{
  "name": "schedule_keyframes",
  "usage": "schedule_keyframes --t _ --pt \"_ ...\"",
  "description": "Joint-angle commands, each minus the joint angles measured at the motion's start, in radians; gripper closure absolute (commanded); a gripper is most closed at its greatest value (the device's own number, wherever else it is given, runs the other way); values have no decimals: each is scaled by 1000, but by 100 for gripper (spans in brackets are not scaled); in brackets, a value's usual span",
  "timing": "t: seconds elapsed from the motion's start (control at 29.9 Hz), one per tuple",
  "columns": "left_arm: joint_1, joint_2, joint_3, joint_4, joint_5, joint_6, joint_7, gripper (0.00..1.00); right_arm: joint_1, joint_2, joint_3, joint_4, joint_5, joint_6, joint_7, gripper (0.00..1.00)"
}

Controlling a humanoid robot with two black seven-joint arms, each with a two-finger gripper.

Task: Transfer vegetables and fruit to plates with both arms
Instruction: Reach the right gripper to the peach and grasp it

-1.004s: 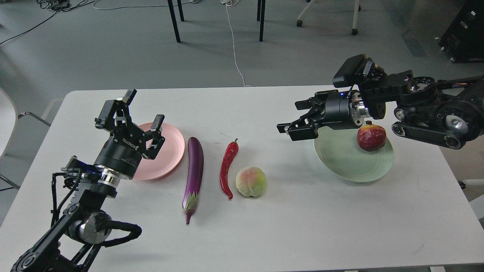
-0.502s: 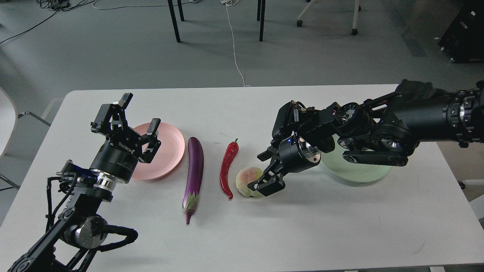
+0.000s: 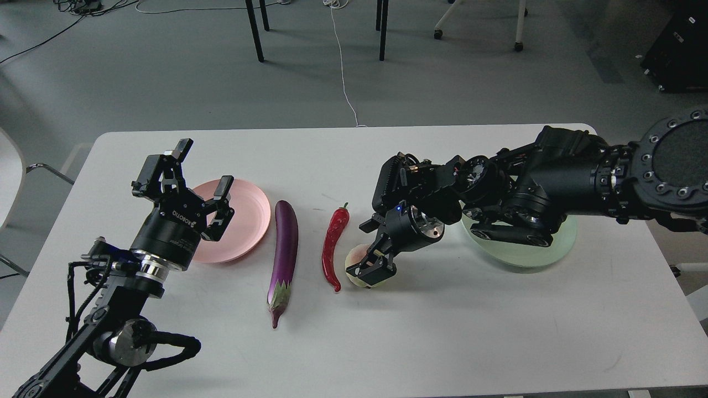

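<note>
The purple eggplant [image 3: 284, 249] and the red chili pepper [image 3: 333, 243] lie side by side mid-table. The peach [image 3: 354, 258] sits right of the chili, mostly covered by my right gripper [image 3: 371, 255]. That gripper is down over the peach with its fingers spread around it, and the peach rests on the table. My left gripper [image 3: 191, 172] is open and empty, raised over the left side of the pink plate [image 3: 249, 218]. The mint green plate [image 3: 525, 253] lies at the right under my right arm. The pomegranate-like fruit is hidden behind that arm.
The white table [image 3: 442, 331] ends near the bottom of the view. Chair and table legs [image 3: 254, 30] and a white cable [image 3: 343, 72] are on the floor beyond the far edge. A chair edge [image 3: 11, 182] stands at the left.
My right arm swung left from the green plate and came down over the peach, now covering the pomegranate-like fruit. My left gripper shifted slightly left and stayed open.
</note>
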State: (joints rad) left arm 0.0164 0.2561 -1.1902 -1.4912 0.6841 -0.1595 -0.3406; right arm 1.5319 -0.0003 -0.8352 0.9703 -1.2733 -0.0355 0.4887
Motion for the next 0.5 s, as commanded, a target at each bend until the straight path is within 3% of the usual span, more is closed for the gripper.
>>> schedule_keyframes --t 0.0,0.47 --pt "2 0 0 0 0 0 -1 1 -18 0 -7 -24 0 0 0 5" --pt "2 0 0 0 -1 0 -1 1 -42 0 -21 -30 14 -3 0 5"
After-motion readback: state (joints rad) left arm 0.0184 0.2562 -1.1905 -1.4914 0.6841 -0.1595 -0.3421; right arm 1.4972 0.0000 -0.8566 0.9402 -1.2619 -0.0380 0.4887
